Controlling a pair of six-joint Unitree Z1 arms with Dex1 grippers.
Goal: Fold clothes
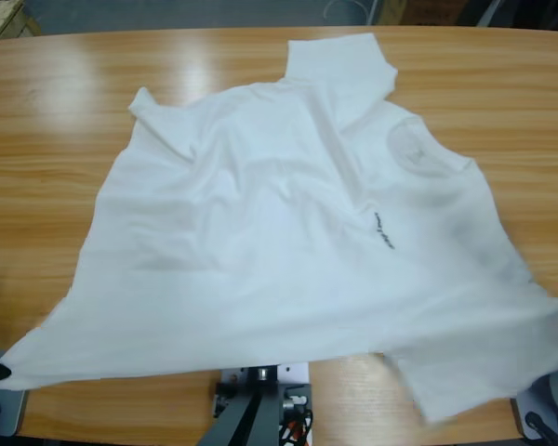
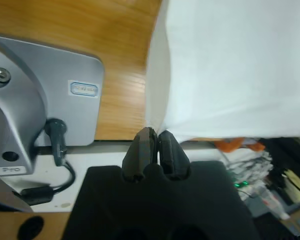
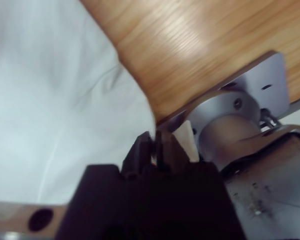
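White T-shirt (image 1: 288, 251) lies spread across the middle of the wooden table (image 1: 56, 121), collar (image 1: 414, 149) toward the table's right side, hem toward the left; long axis runs left to right. One sleeve (image 1: 339, 70) points to the far edge, the other points toward the near edge. A short line of dark print (image 1: 383, 232) sits on the chest, too small to read. A grey mark shows through the collar area. Left gripper (image 2: 153, 137) is closed, pinching the shirt's edge at the near left corner. Right gripper (image 3: 152, 142) is closed on cloth at the near right edge. A small label on the grey base plate (image 2: 70, 95) is illegible.
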